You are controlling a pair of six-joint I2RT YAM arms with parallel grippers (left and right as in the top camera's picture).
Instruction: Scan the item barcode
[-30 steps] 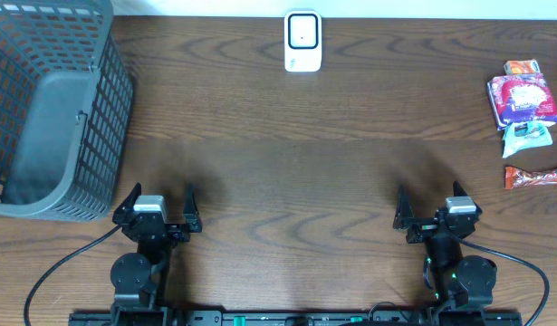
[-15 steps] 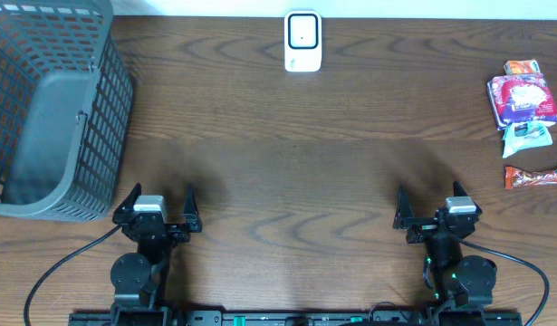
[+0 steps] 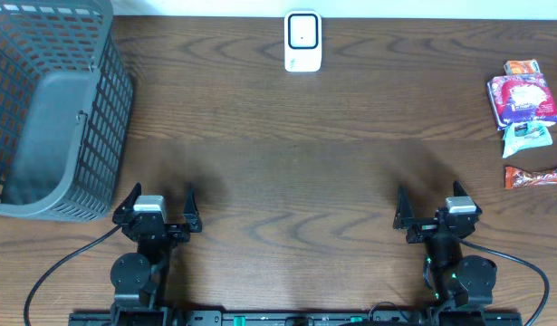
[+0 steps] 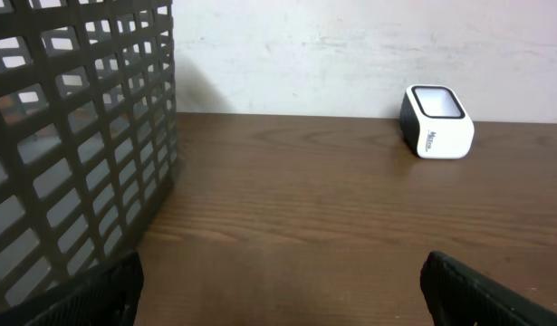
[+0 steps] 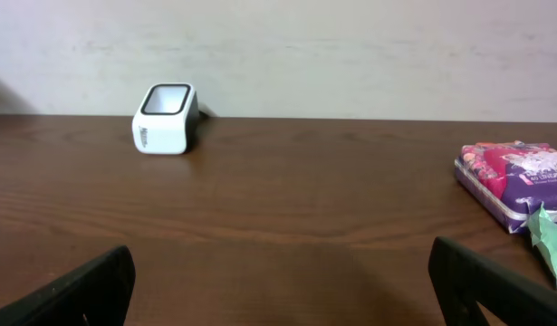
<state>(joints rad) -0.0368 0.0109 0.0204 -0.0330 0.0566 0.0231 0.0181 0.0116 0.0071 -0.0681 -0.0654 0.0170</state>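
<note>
- Nothing has moved since a second ago.
- Left gripper (image 3: 161, 194) and right gripper (image 3: 427, 194) sit at the near edge of the table (image 3: 287, 154), fingers wide apart, holding nothing.
- Snack packets (image 3: 524, 100), perhaps four, lie at the right edge.
- Scanner (image 3: 302, 41) stands mid far edge.

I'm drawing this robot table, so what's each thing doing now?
Left gripper: jaws open, holding nothing.
Right gripper: jaws open, holding nothing.
Scanner: standing at the far edge, untouched.
Basket: upright, nothing visible inside.
Snack packets: lying at the right, untouched.
</note>
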